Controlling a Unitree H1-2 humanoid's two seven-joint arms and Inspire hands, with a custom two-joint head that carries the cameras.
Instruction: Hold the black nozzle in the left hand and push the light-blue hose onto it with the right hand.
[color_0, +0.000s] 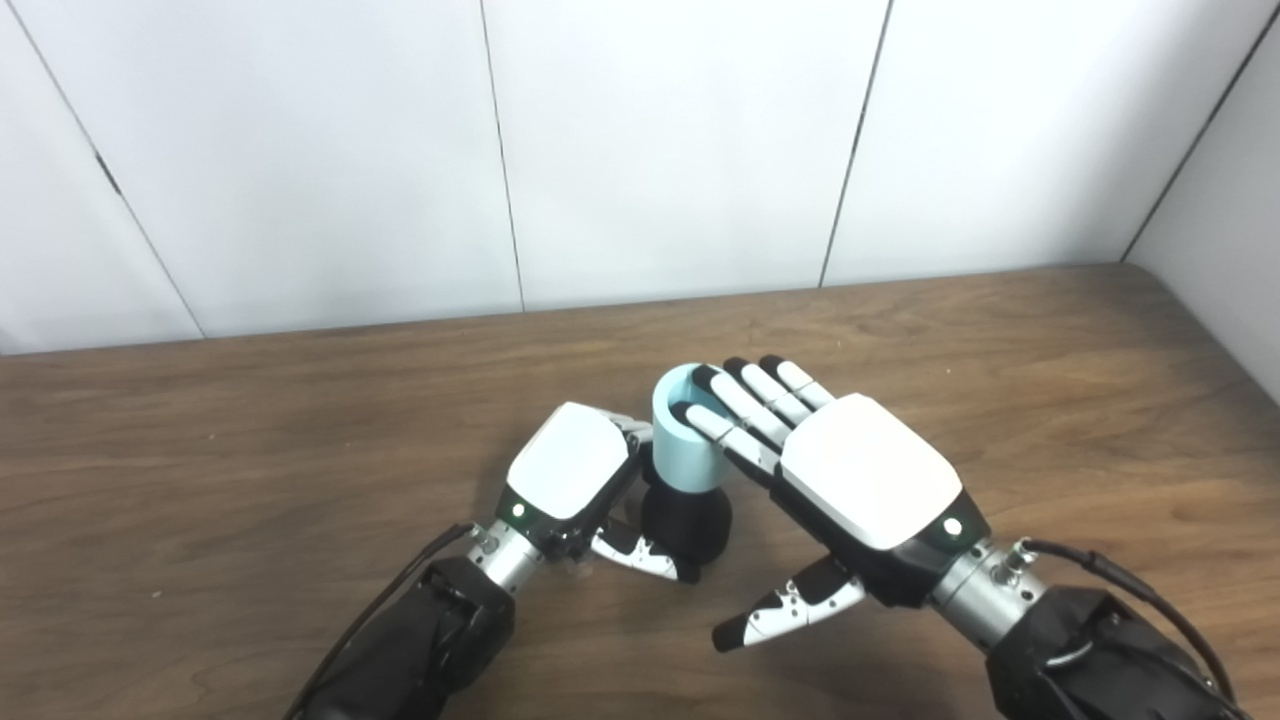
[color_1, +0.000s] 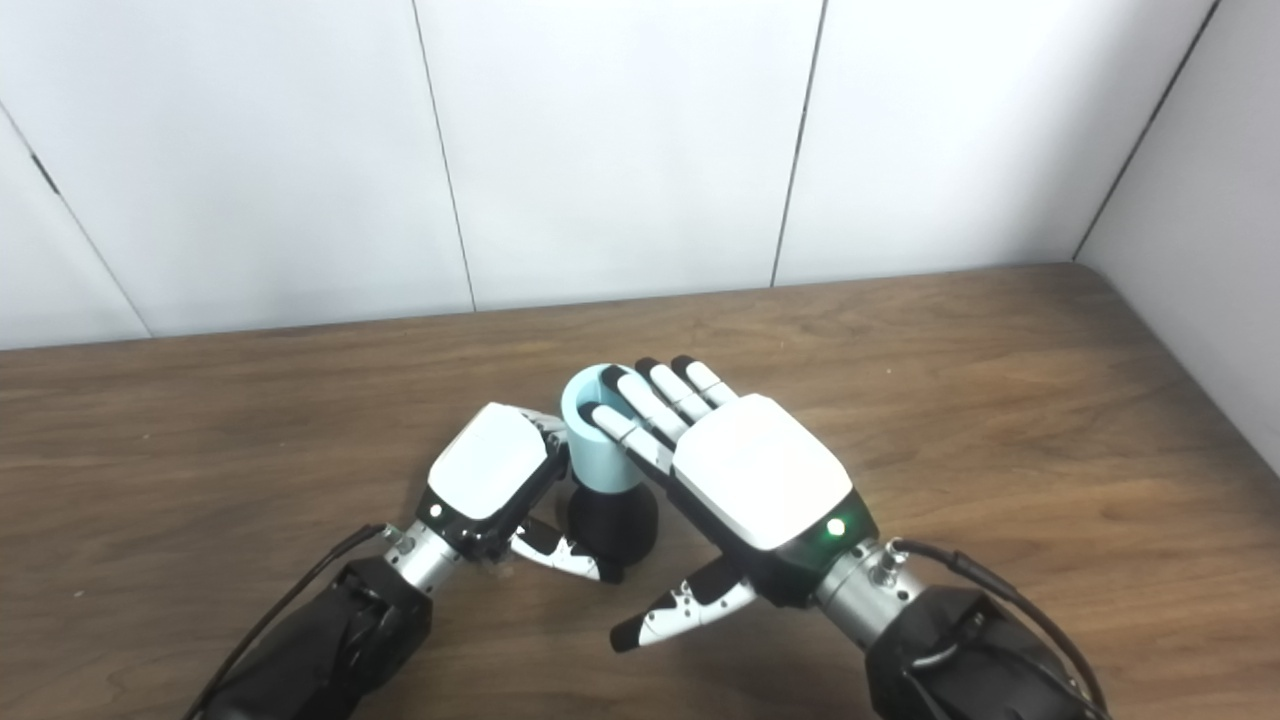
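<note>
Table (color_0: 1000, 340): brown wood-grain surface, set against a wall (color_0: 660, 140) of white panels.
Nozzle (color_0: 690, 520): black, standing upright on the table near its middle, between the two hands. Only the wider lower body shows; the top is covered by the hose.
Hose (color_0: 685, 440): short light-blue tube, upright, seated over the top of the nozzle. The open end faces up and the inside is visible.
Hose-to-nozzle relation: touching, the lower edge of the hose meets the black body. How far the nozzle reaches inside the hose cannot be told.
Left hand (color_0: 570, 470): at the left side of the nozzle and hose, back of the hand toward the cameras. The thumb lies against the front of the black body; the fingers wrap out of sight behind it. Closed around the nozzle.
Right hand (color_1: 750, 470): at the right side of the hose, back of the hand upward, palm tilted toward the hose.
Right fingers (color_1: 640, 405): extended and spread, tips resting on the upper rim and side of the hose. Not wrapped around it.
Right thumb (color_0: 785, 610): held away from the hose, pointing mostly left and touching nothing.
Right hand state: spread apart, pressing rather than grasping.
</note>
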